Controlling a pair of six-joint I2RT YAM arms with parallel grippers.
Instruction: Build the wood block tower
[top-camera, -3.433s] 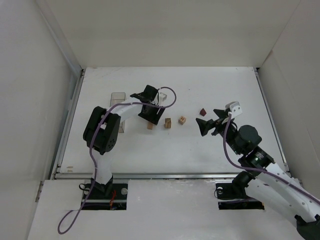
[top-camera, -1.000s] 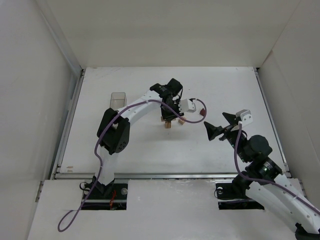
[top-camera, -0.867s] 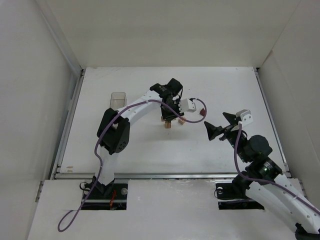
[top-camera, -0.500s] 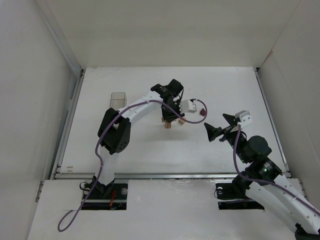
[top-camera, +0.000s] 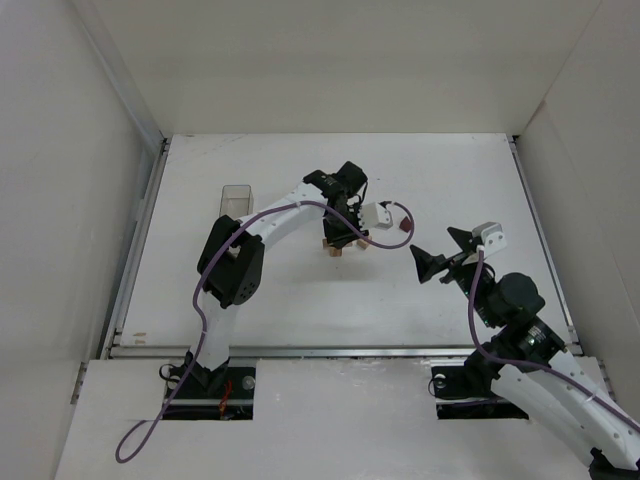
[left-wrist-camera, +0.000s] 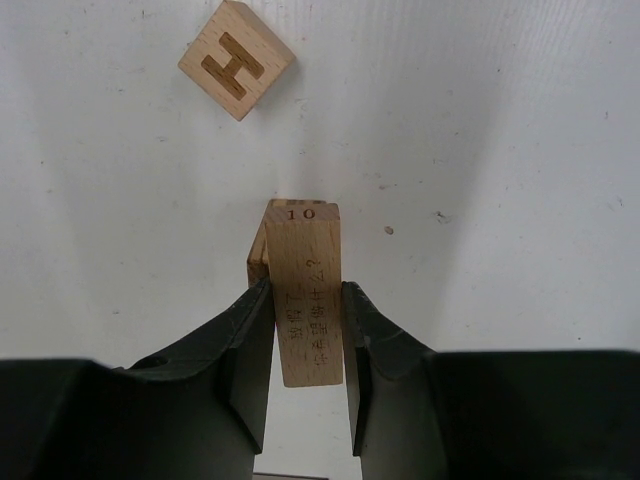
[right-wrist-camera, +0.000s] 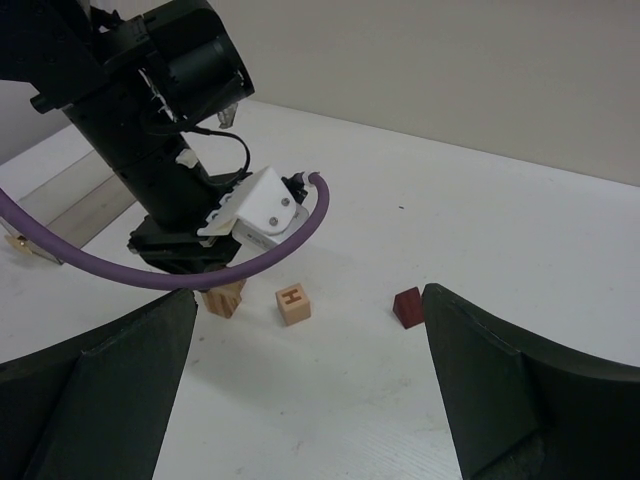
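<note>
Top external: left arm (top-camera: 262, 222) reaches to the middle of the bench (top-camera: 250, 300). The left fingers (top-camera: 336, 240) point down onto the wood block tower (top-camera: 331, 250), here a low tan stack. A dark red block (top-camera: 404, 226) lies on the bench to its right, partly behind the purple cable (top-camera: 398, 207). The clear plastic box (top-camera: 235, 196) sits at the left, well apart. The right fingers (top-camera: 422, 262) are spread and empty, near the dark red block but not touching it.

Left wrist: left fingers (left-wrist-camera: 252, 330) pinch a tan bar (left-wrist-camera: 308, 290) marked "10" by its long sides. A second tan block (left-wrist-camera: 257, 262) shows under the bar's left edge; whether they touch cannot be told. The H cube (left-wrist-camera: 236, 58) lies apart on the bench, farther out.

Right wrist: right fingers (right-wrist-camera: 100, 390) stand wide apart at the lower corners, holding nothing. Between them, left to right, are the tan stack (right-wrist-camera: 225, 299) under the left arm, the H cube (right-wrist-camera: 292, 304) just beside it, and the dark red block (right-wrist-camera: 407, 306), each apart.
</note>
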